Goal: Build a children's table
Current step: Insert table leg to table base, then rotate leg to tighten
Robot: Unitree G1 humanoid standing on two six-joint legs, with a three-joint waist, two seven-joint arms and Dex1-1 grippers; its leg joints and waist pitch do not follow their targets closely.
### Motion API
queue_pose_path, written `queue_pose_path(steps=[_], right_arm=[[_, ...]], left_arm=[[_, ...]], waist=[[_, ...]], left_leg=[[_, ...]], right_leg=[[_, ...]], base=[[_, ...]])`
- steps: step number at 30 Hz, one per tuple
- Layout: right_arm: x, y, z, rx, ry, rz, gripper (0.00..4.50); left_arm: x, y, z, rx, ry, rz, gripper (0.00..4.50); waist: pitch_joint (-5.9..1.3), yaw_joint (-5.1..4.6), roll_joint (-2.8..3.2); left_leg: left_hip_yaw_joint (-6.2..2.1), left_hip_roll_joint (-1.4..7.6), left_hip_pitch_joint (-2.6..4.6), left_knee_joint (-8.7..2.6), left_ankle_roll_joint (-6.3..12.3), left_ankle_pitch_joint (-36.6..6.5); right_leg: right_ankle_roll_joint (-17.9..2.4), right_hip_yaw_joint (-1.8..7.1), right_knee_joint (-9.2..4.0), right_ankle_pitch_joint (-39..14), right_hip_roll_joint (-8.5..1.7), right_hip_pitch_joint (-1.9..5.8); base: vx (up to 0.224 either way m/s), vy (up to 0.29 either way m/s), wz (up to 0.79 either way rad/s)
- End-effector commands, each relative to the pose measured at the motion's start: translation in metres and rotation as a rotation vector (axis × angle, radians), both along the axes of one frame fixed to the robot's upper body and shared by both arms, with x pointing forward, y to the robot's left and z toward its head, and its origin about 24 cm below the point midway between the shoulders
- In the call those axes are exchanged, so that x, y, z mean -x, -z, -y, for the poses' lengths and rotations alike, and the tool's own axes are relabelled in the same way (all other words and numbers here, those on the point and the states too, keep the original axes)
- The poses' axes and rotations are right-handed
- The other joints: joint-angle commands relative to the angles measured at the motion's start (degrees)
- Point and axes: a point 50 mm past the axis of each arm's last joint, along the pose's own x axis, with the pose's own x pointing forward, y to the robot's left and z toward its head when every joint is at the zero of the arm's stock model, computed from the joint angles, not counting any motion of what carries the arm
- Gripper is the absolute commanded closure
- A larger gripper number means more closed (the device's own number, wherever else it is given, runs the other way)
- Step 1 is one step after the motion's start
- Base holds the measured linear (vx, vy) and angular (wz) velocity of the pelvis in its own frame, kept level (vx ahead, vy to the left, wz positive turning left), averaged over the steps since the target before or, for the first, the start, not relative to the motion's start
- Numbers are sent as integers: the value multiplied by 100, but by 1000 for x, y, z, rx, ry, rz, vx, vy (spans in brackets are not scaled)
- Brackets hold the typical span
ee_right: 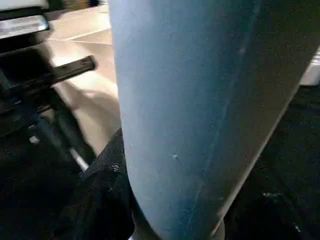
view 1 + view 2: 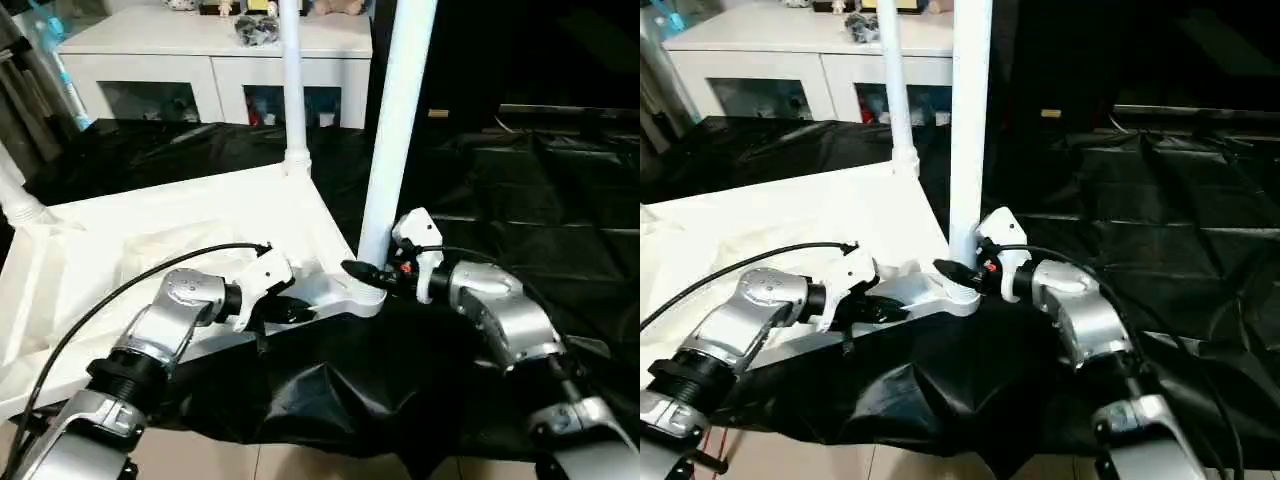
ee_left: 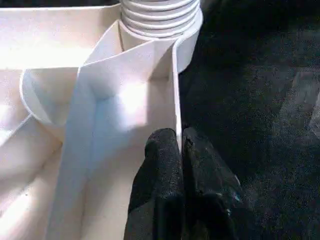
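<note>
Table top [image 2: 150, 250] upside down on the black-draped work table [image 2: 520, 220] — near leg [image 2: 395, 130] upright in its corner socket [image 2: 352, 297].
Left gripper [image 3: 179, 145] pinching the top's rim; right gripper [image 2: 365, 270] open around the leg's base.

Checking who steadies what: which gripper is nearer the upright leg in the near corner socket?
Right. The right gripper sits at the base of the near leg; the left gripper pinches the tabletop rim beside that socket.

Upturned white table top [image 2: 190, 235], legs [image 2: 395, 120] upright
</note>
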Motion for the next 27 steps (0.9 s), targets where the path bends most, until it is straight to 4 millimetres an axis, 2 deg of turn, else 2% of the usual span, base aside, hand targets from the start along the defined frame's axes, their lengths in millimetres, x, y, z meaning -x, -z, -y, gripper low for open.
queue_pose_path(steps=[1,2,4,6,8,9,10,12,15,17,19,20,21,22,24,25,27], right_arm=[[13,29,1,51,-62,-137,262],[15,30,2,49,-80,-147,262],[19,31,5,57,-141,-146,262],[21,32,6,57,-172,-143,262],[23,32,7,61,-190,-145,262],[25,33,7,63,-207,-147,262],[26,35,8,65,-222,-149,262],[26,36,8,64,-225,-148,262],[23,37,6,53,-187,-140,262],[16,39,4,34,-106,-123,262],[8,40,3,13,7,-117,262],[1,42,4,11,105,-114,262],[-3,43,4,11,163,-114,262],[-5,45,3,13,205,-119,262],[-8,47,0,16,258,-122,262],[-10,48,-3,16,289,-129,262],[-13,52,-10,24,347,-144,262]], left_arm=[[11,7,1,-47,121,-35,450],[13,7,1,-48,148,-35,450],[17,4,0,-47,221,-38,450],[18,2,0,-46,253,-35,450],[18,1,0,-46,259,-35,450],[17,0,0,-47,263,-34,450],[14,-2,-1,-45,259,-27,450],[11,-4,-1,-36,236,-22,450],[6,-5,-1,-28,190,-10,450],[1,-5,-1,-23,130,1,450],[-3,-5,1,-12,71,6,450],[-7,-6,4,5,25,1,450],[-9,-6,6,17,-2,-3,450],[-11,-7,8,24,-27,-1,450],[-14,-9,12,30,-68,-4,450],[-17,-9,15,28,-104,1,450],[-24,-10,21,19,-187,15,450]], waist=[[-237,27,-4],[-240,27,-10],[-241,57,44],[-248,68,38],[-253,72,66],[-254,71,51],[-251,81,80],[-250,77,59],[-239,81,63],[-220,76,36],[-189,51,45],[-168,28,23],[-150,0,30],[-146,-19,30],[-129,-64,38],[-131,-77,68],[-124,-177,82]], left_leg=[[-34,115,27,-437,99,-2179],[-29,115,20,-434,105,-2144],[-18,128,33,-440,94,-2111],[-12,130,34,-439,93,-2065],[-10,134,44,-439,80,-2070],[-3,133,48,-439,81,-2067],[-6,133,50,-441,76,-2074],[-3,129,50,-440,71,-2092],[-1,124,60,-443,43,-2192],[-3,117,72,-448,21,-2327],[-30,109,93,-456,-64,-2558],[-46,94,114,-455,-103,-2707],[-66,87,146,-453,-152,-2850],[-93,75,127,-451,-163,-2890],[-118,63,126,-455,-189,-3025],[-129,57,139,-452,-185,-3074],[-161,55,144,-461,-164,-3288]], right_leg=[[-1059,200,-502,-2162,-249,193],[-1094,200,-486,-2072,-242,200],[-1214,199,-457,-1794,-231,206],[-1277,198,-438,-1635,-228,222],[-1331,196,-423,-1517,-225,226],[-1363,196,-422,-1452,-222,232],[-1393,196,-414,-1424,-223,235],[-1407,196,-415,-1431,-221,239],[-1377,194,-436,-1645,-229,227],[-1315,195,-467,-1935,-232,212],[-1185,189,-505,-2490,-263,181],[-1052,176,-549,-2903,-263,154],[-908,160,-593,-3304,-270,121],[-754,139,-618,-3582,-280,134],[-564,89,-674,-3886,-279,126],[-544,74,-682,-3913,-281,119],[-510,-9,-724,-3868,-257,132]], base=[[0,0,0],[0,0,0],[0,0,0],[0,0,0],[0,0,0],[0,0,0],[0,0,0],[0,0,0],[0,0,0],[0,0,0],[0,0,0],[-55,-3,-4],[-55,-3,-4],[-61,3,-9],[-59,12,-12],[0,0,0],[0,0,0]])
